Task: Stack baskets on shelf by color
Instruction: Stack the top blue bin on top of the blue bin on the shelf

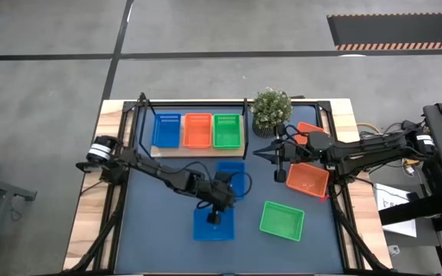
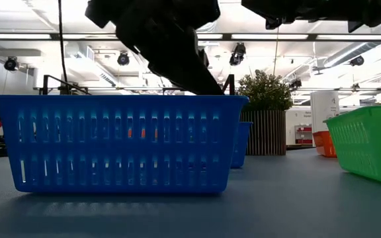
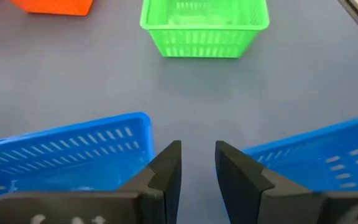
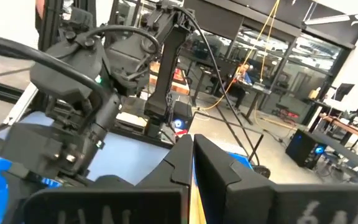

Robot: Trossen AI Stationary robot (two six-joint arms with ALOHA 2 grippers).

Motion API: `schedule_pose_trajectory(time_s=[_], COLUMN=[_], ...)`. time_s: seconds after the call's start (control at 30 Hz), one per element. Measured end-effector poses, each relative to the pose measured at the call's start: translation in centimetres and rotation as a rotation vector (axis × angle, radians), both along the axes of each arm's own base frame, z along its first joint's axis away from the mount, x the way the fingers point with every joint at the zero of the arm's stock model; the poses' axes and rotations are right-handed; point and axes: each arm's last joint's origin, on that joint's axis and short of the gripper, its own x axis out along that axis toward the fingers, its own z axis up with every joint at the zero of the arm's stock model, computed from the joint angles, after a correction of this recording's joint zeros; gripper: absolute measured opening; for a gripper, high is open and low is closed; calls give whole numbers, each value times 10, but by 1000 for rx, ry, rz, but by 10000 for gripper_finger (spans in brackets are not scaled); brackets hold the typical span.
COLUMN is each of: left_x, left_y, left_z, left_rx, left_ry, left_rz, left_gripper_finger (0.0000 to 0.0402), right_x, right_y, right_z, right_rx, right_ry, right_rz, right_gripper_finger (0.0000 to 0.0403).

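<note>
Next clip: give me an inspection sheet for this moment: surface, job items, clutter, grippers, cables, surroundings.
Surface: dark blue-grey tabletop.
Job's things: shelf holds a blue basket, an orange basket and a green basket side by side. Loose on the table: two blue baskets, a green basket, orange baskets.
Clutter: potted plant beside the shelf.
Grippers: left gripper slightly open, empty, between the two loose blue baskets; right gripper shut, empty, raised near the plant.
Cables: cable loop on the left arm.
Surroundings: a person at a desk, seen in the right wrist view.
</note>
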Motion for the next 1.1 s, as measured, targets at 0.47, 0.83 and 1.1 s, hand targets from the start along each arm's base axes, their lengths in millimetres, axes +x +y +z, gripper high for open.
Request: schedule_pose_trajectory(time_s=[0.47,0.83,1.1], left_x=[11,18,17], left_y=[21,28,33], left_z=[-14,-29,-34], left_rx=[-6,-67,-118], left_ry=[-19,6,42], left_rz=[55,63,104], left_gripper_finger=[115,131,97], right_x=[-1,-1,-1], right_y=[14,14,14], right_z=[0,1,0], right_rx=[-6,-9,-10], right_ry=[1,-2,8], right_rz=[61,60,58], right_gripper_finger=[8,8,8])
